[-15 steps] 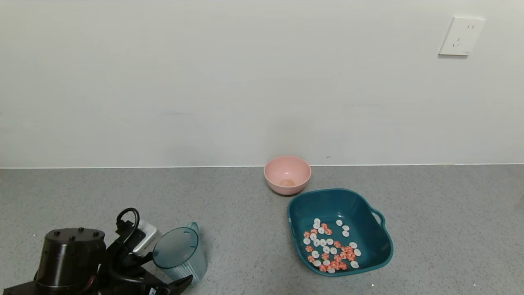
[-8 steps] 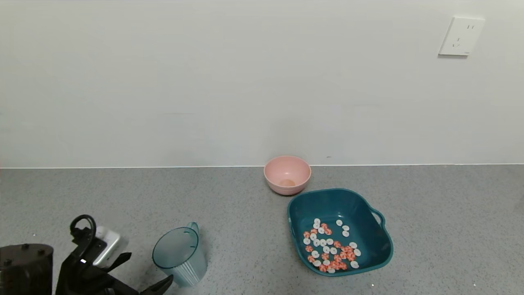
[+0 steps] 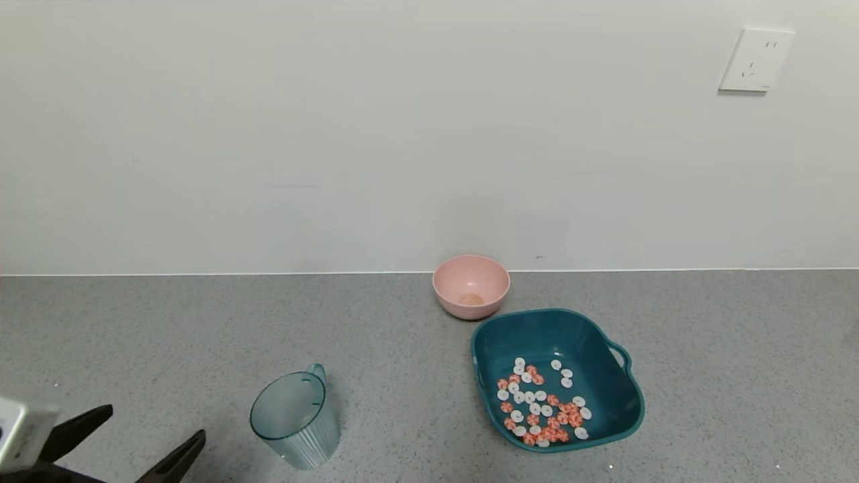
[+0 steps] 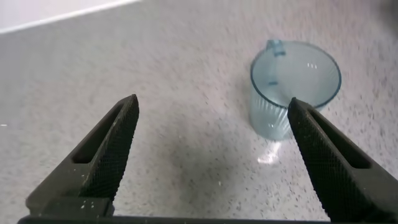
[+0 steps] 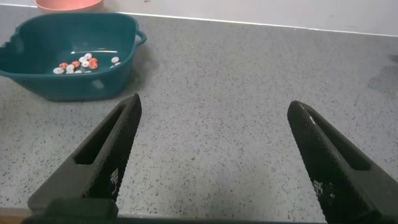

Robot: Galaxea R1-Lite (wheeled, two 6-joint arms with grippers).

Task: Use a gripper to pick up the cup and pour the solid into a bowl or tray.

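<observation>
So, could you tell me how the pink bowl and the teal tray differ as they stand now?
The pink bowl is small and round; the teal tray is larger, rectangular with rounded corners and a side handle. The tray holds the white and orange-red pieces; none show in the bowl. The bowl stands nearer the wall, the tray nearer the robot. Both sit upright on the grey counter.

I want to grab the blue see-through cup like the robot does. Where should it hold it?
Probably around the ribbed wall of the cup, coming in level from the robot's left, where the open left end effector is. The cup stands upright and empty, and its small handle sits on the far side, so the near wall is free.
</observation>
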